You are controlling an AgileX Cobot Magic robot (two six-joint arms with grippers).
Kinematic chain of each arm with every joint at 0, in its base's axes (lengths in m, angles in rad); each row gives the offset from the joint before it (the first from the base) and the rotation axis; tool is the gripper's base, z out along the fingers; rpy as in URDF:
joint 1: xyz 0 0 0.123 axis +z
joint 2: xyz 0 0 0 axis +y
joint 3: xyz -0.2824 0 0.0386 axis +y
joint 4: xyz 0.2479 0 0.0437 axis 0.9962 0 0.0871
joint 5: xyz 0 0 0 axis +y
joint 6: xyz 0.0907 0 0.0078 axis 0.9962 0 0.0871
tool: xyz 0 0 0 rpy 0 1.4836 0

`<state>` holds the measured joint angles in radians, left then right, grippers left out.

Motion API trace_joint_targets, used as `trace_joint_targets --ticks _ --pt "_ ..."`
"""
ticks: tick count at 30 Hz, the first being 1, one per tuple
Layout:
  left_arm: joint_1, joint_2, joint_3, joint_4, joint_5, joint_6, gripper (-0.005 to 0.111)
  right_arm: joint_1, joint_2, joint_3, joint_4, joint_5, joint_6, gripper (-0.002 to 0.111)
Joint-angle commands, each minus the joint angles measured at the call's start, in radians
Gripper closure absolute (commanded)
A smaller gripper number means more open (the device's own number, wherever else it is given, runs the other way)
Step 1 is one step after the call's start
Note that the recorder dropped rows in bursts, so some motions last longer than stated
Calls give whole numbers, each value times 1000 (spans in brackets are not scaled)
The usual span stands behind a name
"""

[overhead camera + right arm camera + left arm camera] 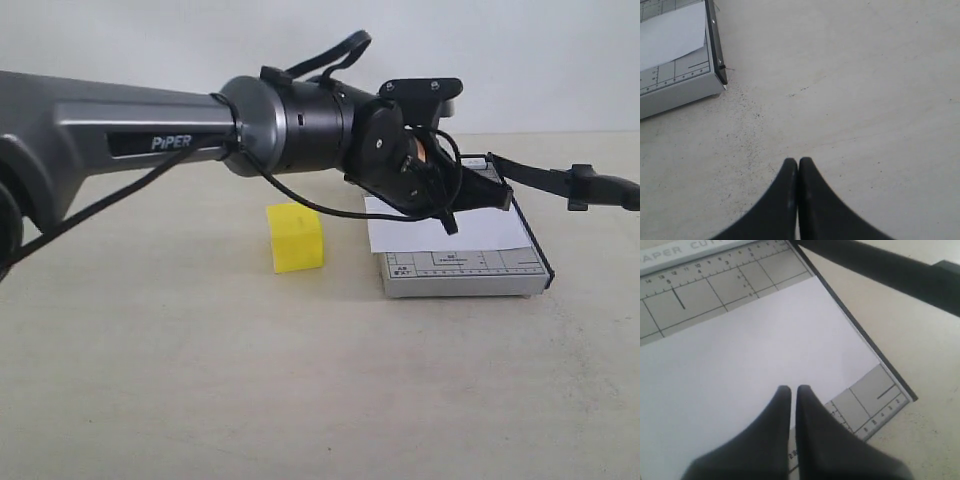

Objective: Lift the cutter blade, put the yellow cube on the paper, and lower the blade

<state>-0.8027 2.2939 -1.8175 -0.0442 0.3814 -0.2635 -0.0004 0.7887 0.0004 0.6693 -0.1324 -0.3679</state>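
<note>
The yellow cube (297,237) sits on the table left of the grey gridded board (465,272). The white paper (450,232) lies on the board, overhanging its left edge. The cutter blade (560,181) is raised off the board and slants out to the right. My left gripper (445,215) hovers over the paper (755,350), shut and holding nothing (791,388); the blade (890,267) crosses beyond the board's edge. My right gripper (798,161) is shut and empty over bare table, with the board's corner (680,87) and the paper (670,32) to one side.
The left arm (150,130) stretches across the table from the left, above the cube. The board's printed ruler strip (690,255) runs along its far side. The table surface (300,380) is pale beige.
</note>
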Motion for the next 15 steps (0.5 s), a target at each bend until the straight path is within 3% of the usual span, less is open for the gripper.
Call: trace_joint_targets --ticks 1,15 --pt "-5 42 -10 11 -18 4 102 0 1 0 -5 10 4 109" --pt "-15 138 -10 34 -69 42 102 0 1 0 -5 14 11 109"
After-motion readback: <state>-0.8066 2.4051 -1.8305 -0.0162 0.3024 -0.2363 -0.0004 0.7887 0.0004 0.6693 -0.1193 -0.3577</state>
